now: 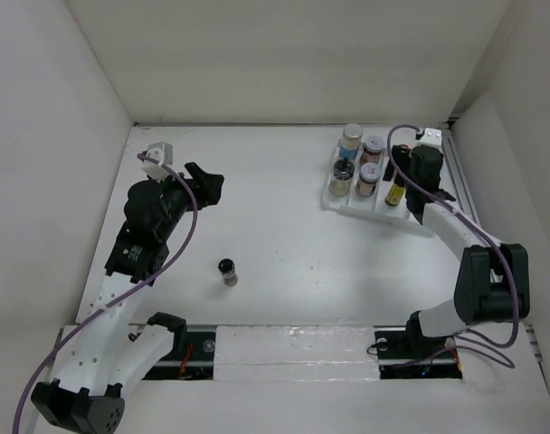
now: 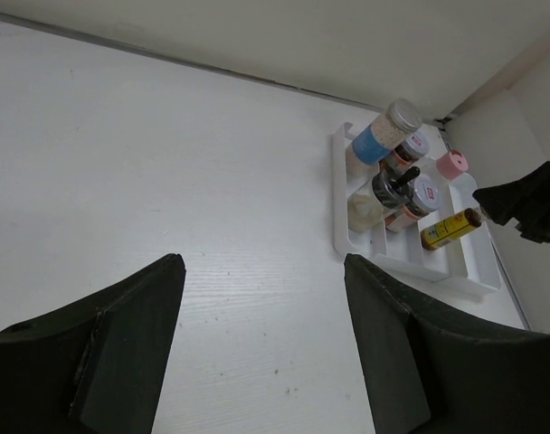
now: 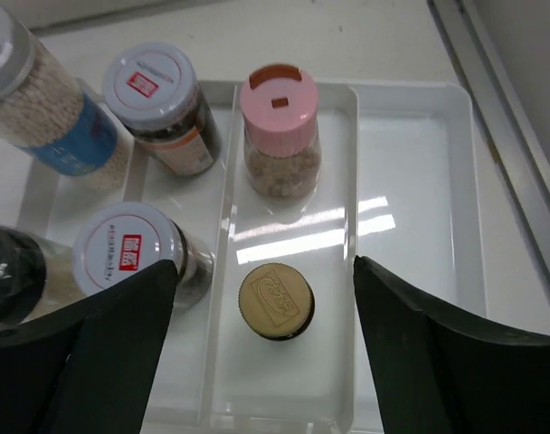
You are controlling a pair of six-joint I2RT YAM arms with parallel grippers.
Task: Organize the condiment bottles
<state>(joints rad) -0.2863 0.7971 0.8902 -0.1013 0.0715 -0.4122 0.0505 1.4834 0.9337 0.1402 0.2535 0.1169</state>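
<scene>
Several condiment bottles stand in the white tray (image 3: 411, 181): a pink-capped jar (image 3: 278, 136), a brown-capped yellow bottle (image 3: 275, 300), two red-white-capped jars (image 3: 157, 95) (image 3: 128, 253) and a blue-labelled jar (image 3: 49, 117). My right gripper (image 3: 264, 267) is open above the brown-capped bottle, its jaws on either side and apart from it. A black-capped jar (image 1: 228, 271) stands alone on the table. My left gripper (image 1: 207, 185) is open and empty, up the table from that jar. In the left wrist view the left gripper (image 2: 263, 262) faces the tray (image 2: 338, 208).
The tray (image 1: 374, 212) sits at the back right, close to the right wall rail (image 1: 454, 172). White walls enclose the table on the left, back and right. The tray's rightmost compartment holds nothing.
</scene>
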